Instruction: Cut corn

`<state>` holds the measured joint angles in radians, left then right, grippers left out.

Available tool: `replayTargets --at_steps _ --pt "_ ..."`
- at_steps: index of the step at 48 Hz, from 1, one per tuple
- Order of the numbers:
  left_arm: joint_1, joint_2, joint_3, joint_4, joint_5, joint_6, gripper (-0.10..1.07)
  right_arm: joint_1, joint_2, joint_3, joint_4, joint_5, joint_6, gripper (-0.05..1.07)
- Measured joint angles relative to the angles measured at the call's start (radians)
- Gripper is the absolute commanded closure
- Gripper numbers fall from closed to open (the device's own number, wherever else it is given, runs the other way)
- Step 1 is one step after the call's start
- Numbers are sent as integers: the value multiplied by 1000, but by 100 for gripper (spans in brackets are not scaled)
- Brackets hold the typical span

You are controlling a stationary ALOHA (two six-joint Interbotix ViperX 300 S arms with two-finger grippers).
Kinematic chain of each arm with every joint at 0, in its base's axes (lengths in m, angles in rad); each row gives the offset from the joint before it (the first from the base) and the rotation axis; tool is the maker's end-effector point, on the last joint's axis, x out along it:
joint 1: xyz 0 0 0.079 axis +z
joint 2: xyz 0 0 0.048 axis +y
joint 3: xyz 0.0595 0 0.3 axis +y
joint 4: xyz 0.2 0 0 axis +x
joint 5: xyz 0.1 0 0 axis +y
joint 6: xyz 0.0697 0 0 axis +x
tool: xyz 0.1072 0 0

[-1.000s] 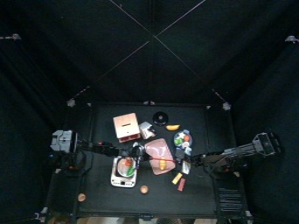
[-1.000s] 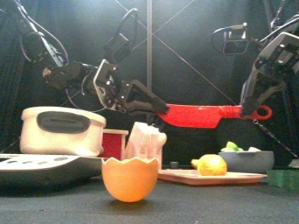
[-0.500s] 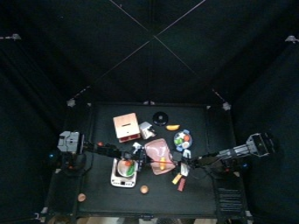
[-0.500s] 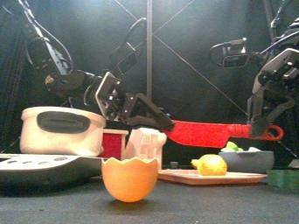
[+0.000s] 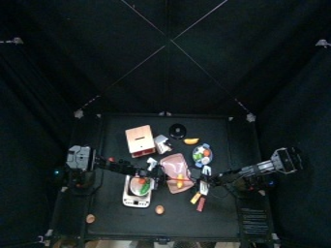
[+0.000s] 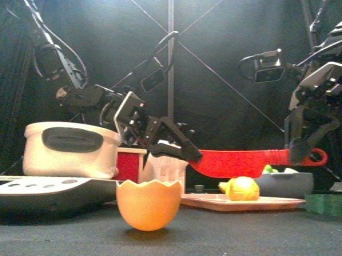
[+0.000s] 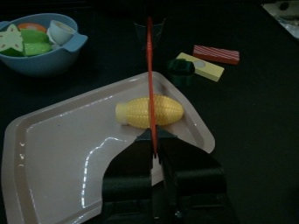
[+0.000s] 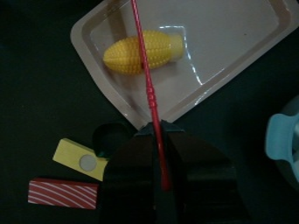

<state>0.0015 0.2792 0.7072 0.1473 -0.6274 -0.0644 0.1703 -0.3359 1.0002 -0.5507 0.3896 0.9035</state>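
Red knife [image 6: 247,158] is hanging level above the yellow corn [image 7: 149,111] lying on the pink tray [image 7: 65,153], both grippers' fingers clamped on it, left gripper [image 6: 171,140] and right gripper [image 6: 297,150] steadying opposite ends, likely for pressing down.

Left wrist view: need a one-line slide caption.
Red knife held edge-on above the yellow corn lying on the pink tray, with a blue bowl of toy food beyond.

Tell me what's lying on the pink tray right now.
One yellow piece of corn lies on the pink tray, the rest bare. The red knife crosses over the corn, hiding a thin strip; whether it touches is unclear.
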Motion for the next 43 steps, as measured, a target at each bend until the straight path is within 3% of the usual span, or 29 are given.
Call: replayTargets --at_steps 14,31,43 --pt "0 6 -2 -2 6 0 60 -2 40 -3 -3 -5 -2 61" --pt "-3 11 -21 -2 114 0 60 -3 78 -17 -3 -14 -3 61" --pt "-5 9 -29 -2 129 2 60 -3 87 -17 -5 -20 -2 61"
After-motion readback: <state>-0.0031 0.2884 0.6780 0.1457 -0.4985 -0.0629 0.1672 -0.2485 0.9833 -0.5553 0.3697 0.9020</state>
